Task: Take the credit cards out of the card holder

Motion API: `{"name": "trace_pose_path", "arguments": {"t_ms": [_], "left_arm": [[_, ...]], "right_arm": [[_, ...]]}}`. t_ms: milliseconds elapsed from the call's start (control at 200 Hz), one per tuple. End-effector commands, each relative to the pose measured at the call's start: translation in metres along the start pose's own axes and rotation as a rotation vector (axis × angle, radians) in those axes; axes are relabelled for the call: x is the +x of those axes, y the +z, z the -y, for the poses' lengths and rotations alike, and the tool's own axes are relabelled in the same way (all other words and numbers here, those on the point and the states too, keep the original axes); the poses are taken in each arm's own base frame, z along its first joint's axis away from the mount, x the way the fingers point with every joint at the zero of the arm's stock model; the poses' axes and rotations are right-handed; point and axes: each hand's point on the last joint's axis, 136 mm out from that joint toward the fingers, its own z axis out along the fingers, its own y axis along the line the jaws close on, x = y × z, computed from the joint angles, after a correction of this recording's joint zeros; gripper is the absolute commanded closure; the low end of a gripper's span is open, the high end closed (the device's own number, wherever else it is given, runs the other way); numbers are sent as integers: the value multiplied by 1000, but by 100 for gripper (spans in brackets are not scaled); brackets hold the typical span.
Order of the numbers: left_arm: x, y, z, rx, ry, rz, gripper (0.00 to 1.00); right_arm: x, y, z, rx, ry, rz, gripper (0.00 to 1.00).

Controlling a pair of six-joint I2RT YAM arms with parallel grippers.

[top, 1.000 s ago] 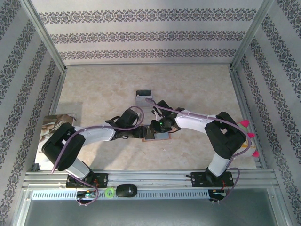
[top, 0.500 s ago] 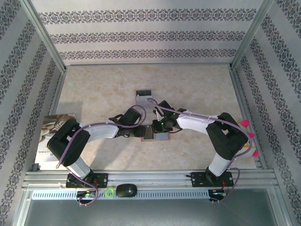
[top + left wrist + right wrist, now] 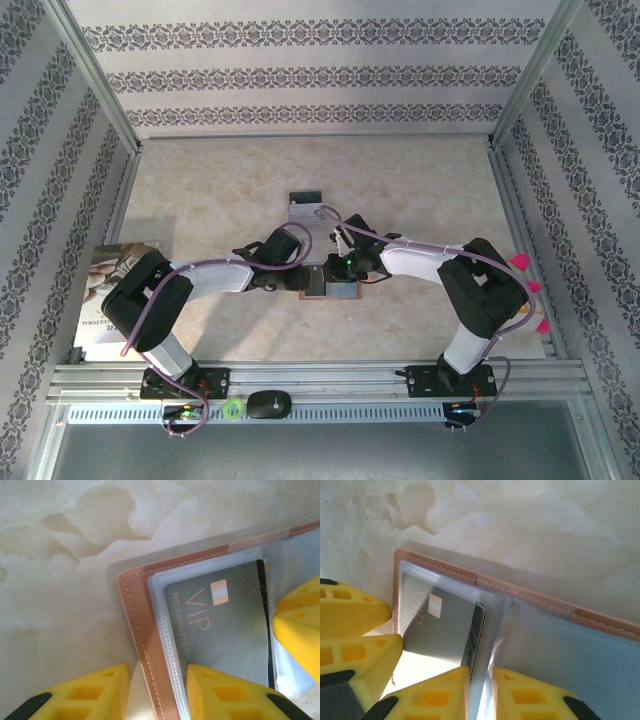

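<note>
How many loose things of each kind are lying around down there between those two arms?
card holder: 1
card, inside the holder's clear sleeve: 1
clear case: 1
booklet: 1
Total: 4

Arms (image 3: 215, 280) white-and-black; purple cables (image 3: 290, 235); yellow end effector fingers (image 3: 225, 692); pink tags (image 3: 520, 262).

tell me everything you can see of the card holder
The card holder lies open and flat on the marble-look table: tan stitched leather, clear plastic sleeves inside, a grey VIP card in one. The left end effector straddles its leather edge; the right end effector straddles a sleeve near the fold.
</note>
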Motion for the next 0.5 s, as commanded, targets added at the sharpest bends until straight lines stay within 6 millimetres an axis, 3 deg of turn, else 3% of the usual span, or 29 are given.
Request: {"name": "trace_pose_path", "arguments": {"t_ms": [0,495], "left_arm": [[26,13,-12,-49,8,-99,65],[25,13,-9,-32,1,-100,65]], "right_arm": [[-1,1,-6,-55,26,5,80],[3,7,-7,-94,65,2,82]]}}
